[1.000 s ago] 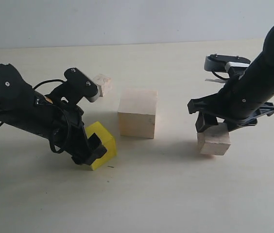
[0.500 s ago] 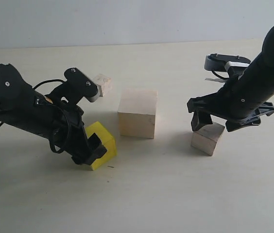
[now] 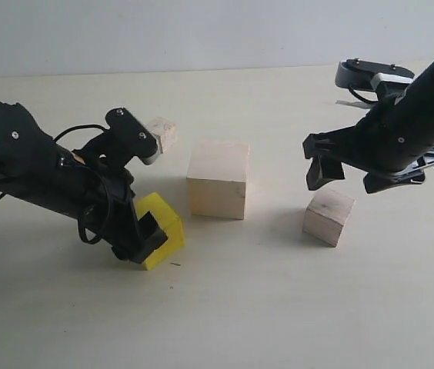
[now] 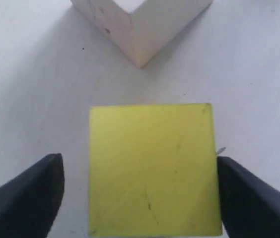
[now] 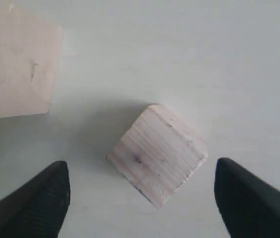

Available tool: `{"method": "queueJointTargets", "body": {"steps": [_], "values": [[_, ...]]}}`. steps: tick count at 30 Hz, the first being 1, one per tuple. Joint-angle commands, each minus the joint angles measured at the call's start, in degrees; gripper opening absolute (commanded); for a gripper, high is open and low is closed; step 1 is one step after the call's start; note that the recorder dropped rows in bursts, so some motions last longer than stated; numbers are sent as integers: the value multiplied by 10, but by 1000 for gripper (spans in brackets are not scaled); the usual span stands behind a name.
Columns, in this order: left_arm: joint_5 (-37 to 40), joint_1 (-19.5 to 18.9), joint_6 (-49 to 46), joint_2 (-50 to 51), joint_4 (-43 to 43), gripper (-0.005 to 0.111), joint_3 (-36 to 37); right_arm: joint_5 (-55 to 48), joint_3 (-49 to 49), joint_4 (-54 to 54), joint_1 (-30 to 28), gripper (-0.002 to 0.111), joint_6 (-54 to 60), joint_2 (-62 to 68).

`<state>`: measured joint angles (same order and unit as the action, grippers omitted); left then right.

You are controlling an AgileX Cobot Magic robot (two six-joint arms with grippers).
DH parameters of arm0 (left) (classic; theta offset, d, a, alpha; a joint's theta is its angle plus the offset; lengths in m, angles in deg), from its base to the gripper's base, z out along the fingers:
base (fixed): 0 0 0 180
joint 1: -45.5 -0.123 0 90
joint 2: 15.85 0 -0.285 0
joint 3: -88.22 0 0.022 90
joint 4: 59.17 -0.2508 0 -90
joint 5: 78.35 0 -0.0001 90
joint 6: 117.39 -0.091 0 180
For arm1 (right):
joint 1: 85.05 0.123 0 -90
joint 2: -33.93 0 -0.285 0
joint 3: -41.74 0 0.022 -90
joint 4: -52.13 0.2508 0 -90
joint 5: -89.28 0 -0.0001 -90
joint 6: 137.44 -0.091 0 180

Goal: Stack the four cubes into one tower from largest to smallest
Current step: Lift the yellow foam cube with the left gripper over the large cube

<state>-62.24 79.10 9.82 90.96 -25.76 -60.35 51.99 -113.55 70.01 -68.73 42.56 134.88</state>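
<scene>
TWO PINCERS, FOUR LOOSE CUBES: My left pincer (image 4: 139,196) is down at the table (image 3: 278,323) with its jaws spread wide. The yellow cube (image 4: 152,168) sits squarely between them, flat faces toward the pads. One finger is just beside its side and the other is a little way off, so nothing is clamped.

Just beyond that pincer's tips stands the large wood cube (image 3: 218,178), one corner turned toward it. The smallest wood cube (image 3: 163,134) sits back behind the left wrist, half hidden in the outside view.

My right pincer (image 5: 142,196) hangs open above the small wood cube (image 5: 157,153). That cube rests on the table below the jaws, touching neither, and lies cornerwise to the line between the fingers. No cube is on another yet, so I judge the tower not begun.

All four cubes look like solid blocks, and I expect them to be stiff, light and unlikely to bruise or crush. The yellow one's painted skin may be slicker than bare wood. I would take it on the two opposite flat faces it already offers, about mid-height.

The small cube wants a turn of my right wrist first. Closing on its corners as it lies could, I think, spin it or squirt it out sideways.
</scene>
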Motion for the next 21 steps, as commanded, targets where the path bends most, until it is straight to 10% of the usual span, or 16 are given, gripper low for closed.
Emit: {"method": "queueJointTargets", "body": {"steps": [1, 9, 21], "values": [[-3, 2, -8, 31, 2, 66, -4, -7, 2, -4, 0, 76, 0, -23], [9, 2, -8, 18, 2, 2, -4, -29, 2, -8, 0, 51, 0, -57], [112, 2, 31, -147, 2, 0, -44, -123, 2, -40, 0, 32, 0, -146]]}}
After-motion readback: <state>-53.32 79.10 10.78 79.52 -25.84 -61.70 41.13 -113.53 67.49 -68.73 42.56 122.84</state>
